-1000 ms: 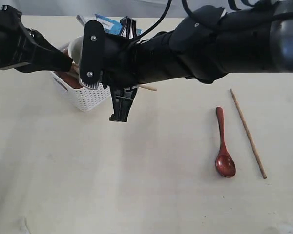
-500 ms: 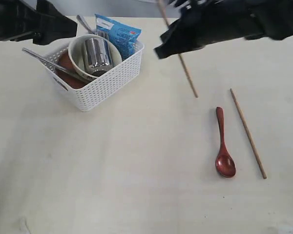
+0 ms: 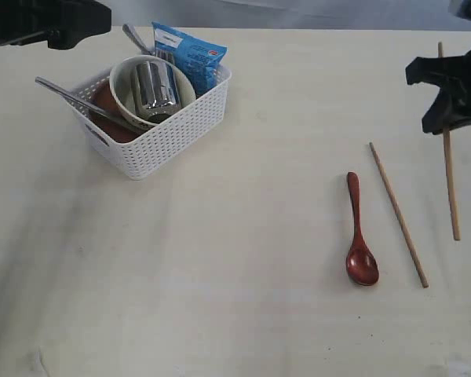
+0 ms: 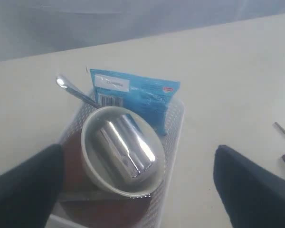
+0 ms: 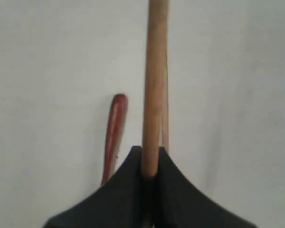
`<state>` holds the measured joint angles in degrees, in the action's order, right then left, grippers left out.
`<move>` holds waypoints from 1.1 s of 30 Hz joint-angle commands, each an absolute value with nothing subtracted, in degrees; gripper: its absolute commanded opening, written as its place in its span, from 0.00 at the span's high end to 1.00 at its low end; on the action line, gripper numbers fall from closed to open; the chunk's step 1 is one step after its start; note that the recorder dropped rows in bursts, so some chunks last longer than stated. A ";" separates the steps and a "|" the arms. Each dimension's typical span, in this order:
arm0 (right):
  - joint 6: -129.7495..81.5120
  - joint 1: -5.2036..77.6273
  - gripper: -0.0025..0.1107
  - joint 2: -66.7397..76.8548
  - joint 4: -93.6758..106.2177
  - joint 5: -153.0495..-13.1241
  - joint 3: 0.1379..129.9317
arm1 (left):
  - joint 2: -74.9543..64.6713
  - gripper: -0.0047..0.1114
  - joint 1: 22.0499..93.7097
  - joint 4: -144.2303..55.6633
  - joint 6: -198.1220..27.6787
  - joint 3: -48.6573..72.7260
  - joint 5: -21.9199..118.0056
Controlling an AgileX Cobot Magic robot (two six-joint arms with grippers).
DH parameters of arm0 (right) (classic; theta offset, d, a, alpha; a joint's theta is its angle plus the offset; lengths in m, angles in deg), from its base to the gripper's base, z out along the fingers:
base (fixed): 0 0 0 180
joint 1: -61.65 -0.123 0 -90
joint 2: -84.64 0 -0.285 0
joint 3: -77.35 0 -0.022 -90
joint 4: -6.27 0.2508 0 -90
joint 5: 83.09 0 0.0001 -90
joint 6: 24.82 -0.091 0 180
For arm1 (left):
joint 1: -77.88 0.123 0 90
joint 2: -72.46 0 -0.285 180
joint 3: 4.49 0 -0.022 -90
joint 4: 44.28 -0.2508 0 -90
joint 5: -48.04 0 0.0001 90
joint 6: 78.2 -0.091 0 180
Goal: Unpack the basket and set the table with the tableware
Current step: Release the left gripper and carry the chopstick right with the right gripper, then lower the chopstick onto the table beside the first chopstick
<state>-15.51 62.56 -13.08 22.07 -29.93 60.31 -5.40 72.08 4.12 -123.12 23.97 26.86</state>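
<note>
The white basket (image 3: 161,137) stands at the back left of the table (image 3: 220,275). It holds a cream bowl (image 3: 119,78) with the steel cup (image 3: 155,88) lying in it, a reddish-brown plate (image 3: 110,126) and two steel handles (image 3: 63,90). The dark red spoon (image 3: 359,236) and one chopstick (image 3: 398,212) lie on the right. My right gripper (image 3: 447,98) is shut on the second chopstick (image 3: 450,181), which hangs just right of the lying one. My left gripper (image 4: 137,185) is open above the bowl (image 4: 92,166) and cup (image 4: 126,149).
A blue snack packet (image 3: 190,53) leans in the basket's back corner, also in the left wrist view as the packet (image 4: 137,97). In the right wrist view the held chopstick (image 5: 154,71) runs beside the spoon handle (image 5: 114,128).
My right arm has swung from over the basket to the far right, carrying the chopstick out with it. The left gripper has drawn back a little towards the top left.
</note>
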 commanded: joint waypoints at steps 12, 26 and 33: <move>-18.80 60.80 0.98 -24.59 16.32 -39.45 55.37 | -5.28 0.27 72.03 4.16 -123.39 24.18 26.79; -18.04 58.76 0.98 -29.92 14.60 -45.71 55.37 | -5.28 0.27 72.03 4.02 -123.97 24.18 26.79; -18.04 58.68 0.98 -30.43 14.49 -46.16 55.37 | -5.28 0.27 72.03 4.16 -125.16 24.18 26.64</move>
